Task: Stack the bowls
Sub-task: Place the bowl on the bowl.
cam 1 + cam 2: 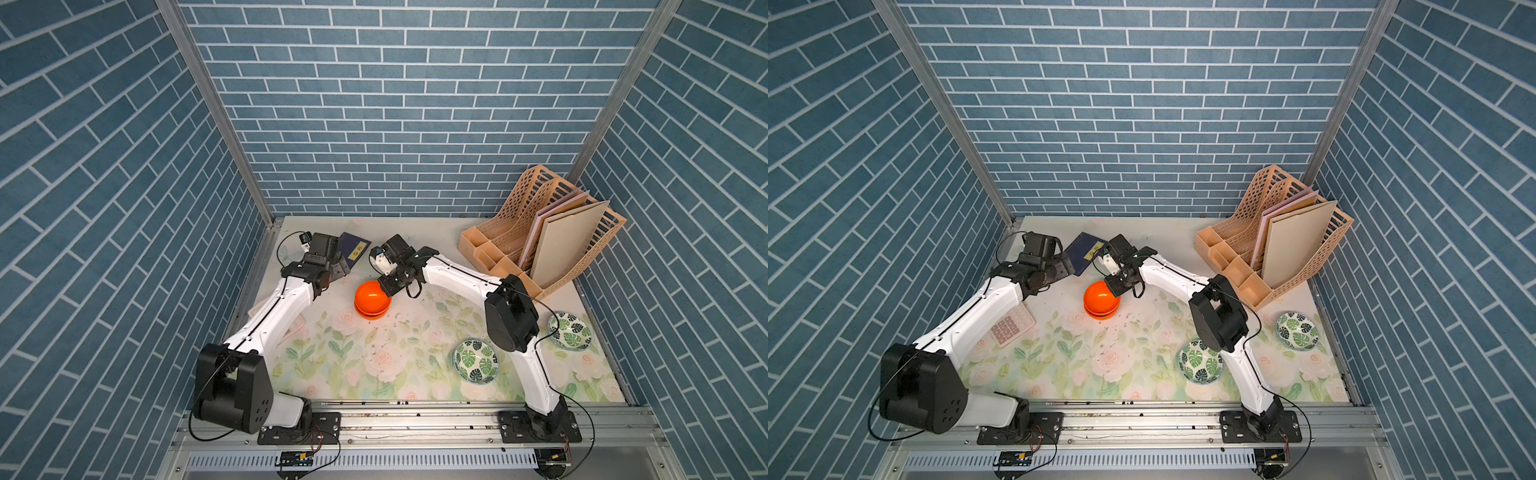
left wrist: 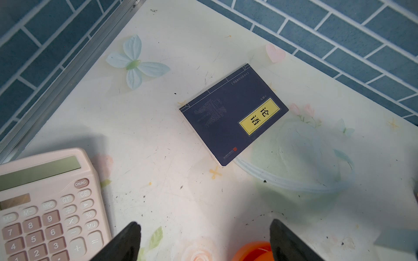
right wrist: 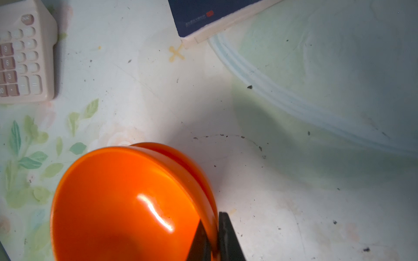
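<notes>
Two orange bowls (image 1: 372,304) stacked, centre of counter (image 1: 332,357).
Right gripper (image 3: 212,226) clamped on upper bowl (image 3: 126,203) rim; left gripper (image 2: 204,224) apart, just left.

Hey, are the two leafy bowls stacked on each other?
No, in a top view the near leaf bowl and the far leaf bowl sit well apart.

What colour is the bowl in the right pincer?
Glossy plain orange; the bowl shows best in the right wrist view.
</notes>
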`<state>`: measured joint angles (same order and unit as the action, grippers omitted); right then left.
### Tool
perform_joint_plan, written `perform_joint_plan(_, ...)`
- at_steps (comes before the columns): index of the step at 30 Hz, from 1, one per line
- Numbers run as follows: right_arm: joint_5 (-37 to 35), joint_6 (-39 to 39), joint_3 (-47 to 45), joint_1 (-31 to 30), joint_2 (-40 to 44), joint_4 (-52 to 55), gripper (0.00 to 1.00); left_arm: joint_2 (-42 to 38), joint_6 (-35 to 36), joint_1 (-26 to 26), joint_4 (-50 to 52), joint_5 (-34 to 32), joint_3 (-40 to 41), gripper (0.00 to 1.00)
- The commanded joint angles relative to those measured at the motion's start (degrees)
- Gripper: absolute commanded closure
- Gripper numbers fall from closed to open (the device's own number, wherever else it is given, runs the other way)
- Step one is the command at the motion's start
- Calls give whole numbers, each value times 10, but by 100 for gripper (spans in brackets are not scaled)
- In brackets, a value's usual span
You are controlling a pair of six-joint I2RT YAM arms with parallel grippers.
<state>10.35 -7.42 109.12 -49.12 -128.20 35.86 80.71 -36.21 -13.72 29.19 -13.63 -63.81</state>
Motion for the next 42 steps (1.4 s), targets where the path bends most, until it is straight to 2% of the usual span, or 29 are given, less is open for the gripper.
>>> perform_joint_plan(1, -2, 14, 18, -2, -8, 16, 99, 2, 3, 5, -1, 1, -1, 8)
perform_joint_plan(7, -4, 15, 27, -8, -15, 18, 95, 1, 3, 4, 0, 0, -3, 8)
perform_joint_plan(10, -8, 17, 27, -10, -14, 20, 84, 0, 4, 5, 1, 0, -4, 8)
perform_joint_plan(19, -31, 25, 28, -11, -2, 30, 63, -4, 13, 4, -1, 15, 2, 9)
perform_joint_plan(26, -42, 21, -11, -11, 64, -5, 50, -45, 24, -29, -9, 50, 56, 17)
perform_joint_plan(30, -40, 17, -33, -11, 94, -25, 50, -45, 25, -63, -6, 61, 78, 25)
perform_joint_plan(34, -29, 15, -61, -11, 106, -44, 60, -39, 21, -93, -6, 61, 92, 28)
perform_joint_plan(38, -23, 3, -84, -8, 104, -66, 63, -23, 21, -94, -13, 67, 99, 38)
perform_joint_plan(42, -22, -2, -98, -3, 103, -86, 64, -8, 22, -94, -23, 70, 97, 39)
